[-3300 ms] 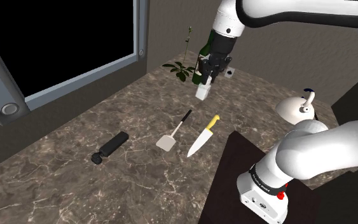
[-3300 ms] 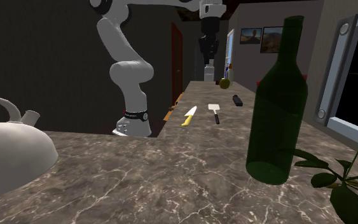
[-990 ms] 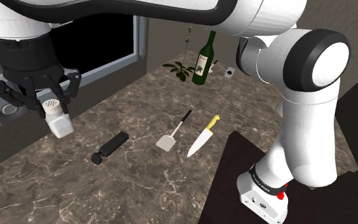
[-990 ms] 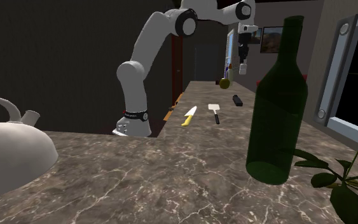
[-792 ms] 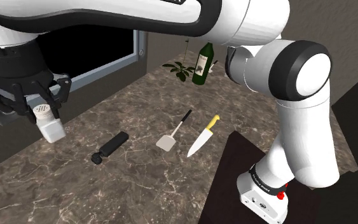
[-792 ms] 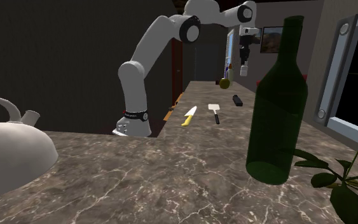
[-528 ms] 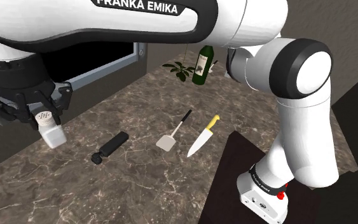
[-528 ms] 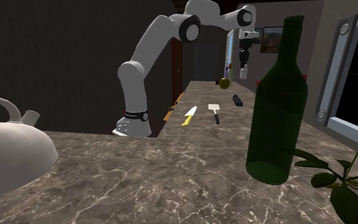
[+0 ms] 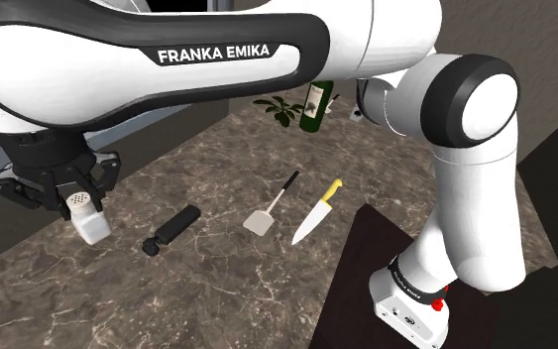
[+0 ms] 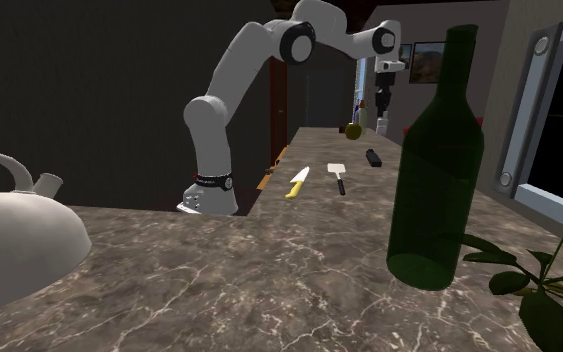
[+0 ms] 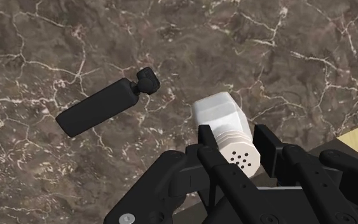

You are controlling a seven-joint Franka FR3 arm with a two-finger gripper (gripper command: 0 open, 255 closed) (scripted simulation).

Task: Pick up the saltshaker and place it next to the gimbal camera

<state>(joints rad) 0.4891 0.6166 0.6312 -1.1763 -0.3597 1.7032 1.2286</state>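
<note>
Gripper (image 11: 234,145) clamped on white saltshaker (image 11: 217,113) near its perforated cap, above marble counter (image 11: 298,57) toward its wall-side edge, near gimbal camera (image 11: 101,107). Saltshaker judged rigid, light, smooth-sided; hold just below cap suits.

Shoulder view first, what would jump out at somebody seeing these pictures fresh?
The big white arm lettered FRANKA EMIKA sweeps across the shoulder view's top, its end effector shut on a white saltshaker over the dark marbled counter at the left, near the black gimbal camera. In the second exterior view, a tall green bottle looms close at the right.
</note>
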